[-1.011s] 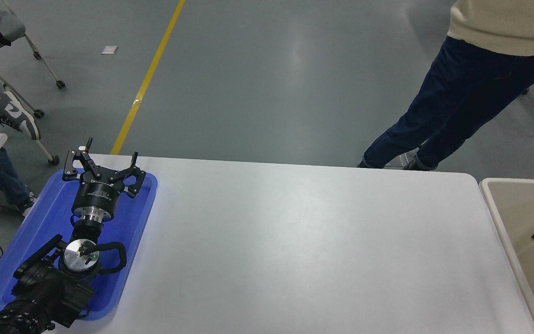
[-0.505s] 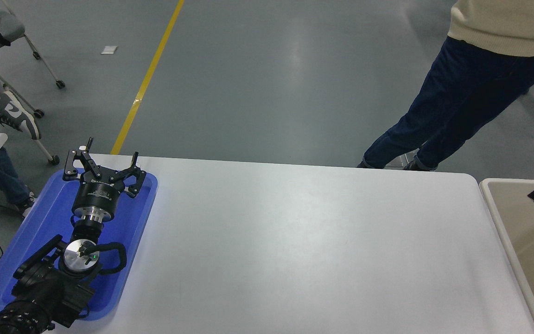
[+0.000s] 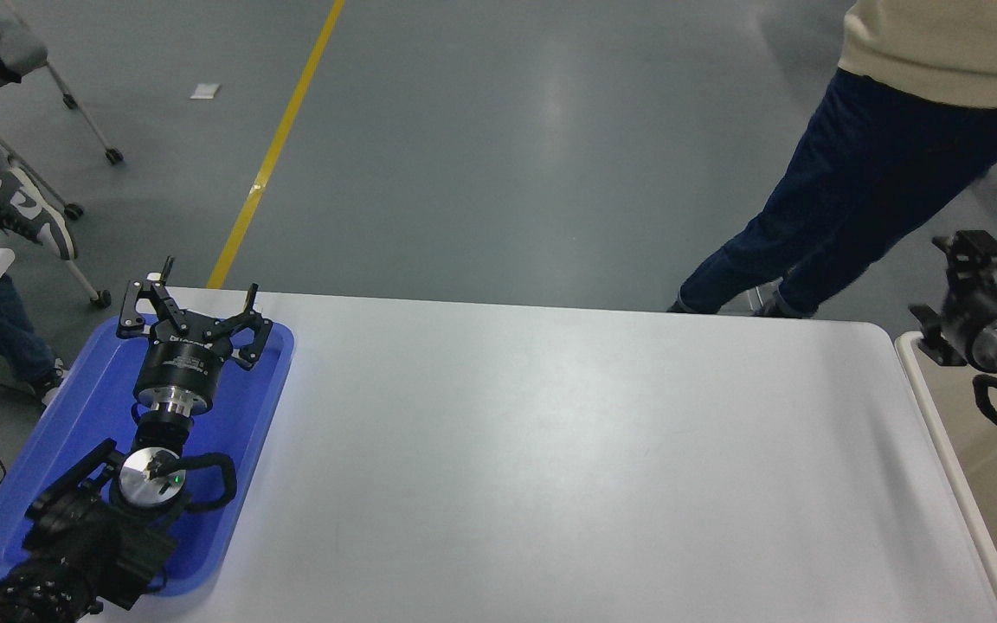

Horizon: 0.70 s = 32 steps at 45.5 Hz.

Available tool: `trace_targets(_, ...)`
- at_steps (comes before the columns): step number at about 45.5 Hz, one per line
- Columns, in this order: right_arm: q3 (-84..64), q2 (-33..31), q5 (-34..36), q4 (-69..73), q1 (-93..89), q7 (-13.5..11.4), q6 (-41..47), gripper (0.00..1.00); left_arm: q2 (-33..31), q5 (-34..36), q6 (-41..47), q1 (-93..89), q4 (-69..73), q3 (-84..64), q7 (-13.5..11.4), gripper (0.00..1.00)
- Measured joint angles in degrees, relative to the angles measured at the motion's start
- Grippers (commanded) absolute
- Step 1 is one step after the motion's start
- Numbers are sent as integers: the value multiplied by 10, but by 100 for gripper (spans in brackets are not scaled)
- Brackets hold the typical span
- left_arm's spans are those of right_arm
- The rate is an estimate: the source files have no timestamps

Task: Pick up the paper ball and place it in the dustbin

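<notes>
The dustbin [image 3: 940, 433] is a cream bin with a pale rounded rim, standing against the table's right end and cut off by the picture's right edge. My right gripper [image 3: 940, 294] hangs raised over the bin's far corner, pointing up and to the left, with its fingers spread and nothing between them. The paper ball does not show anywhere on the table or in the visible part of the bin. My left gripper [image 3: 204, 281] is parked, open and empty, over the blue tray [image 3: 74, 433] at the lower left.
The white table [image 3: 550, 450] spans the middle. A person in dark trousers [image 3: 827, 199] stands at its far right corner, close to my right gripper. A seated person's shoe [image 3: 27, 212] and a wheeled chair are at the far left.
My right gripper has risen out of the dustbin and come further into view at the right edge. The tan scrap seen beside it one second ago no longer shows. The left arm has not moved.
</notes>
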Motion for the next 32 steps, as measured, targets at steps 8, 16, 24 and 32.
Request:
trace_targets(8, 76, 26, 65, 82, -31, 1, 27, 100, 0, 0, 0, 0, 0, 0, 0, 100)
trace_targets(16, 126, 74, 99, 112, -74, 3, 72, 100, 0, 0, 0, 0, 0, 0, 0, 100)
trace_targets(24, 158, 122, 114, 106, -106, 4, 105, 100, 0, 0, 0, 0, 0, 0, 0, 100)
trace_targets(32, 172, 158, 121, 71, -127, 4, 162, 100, 0, 0, 0, 0, 0, 0, 0, 100)
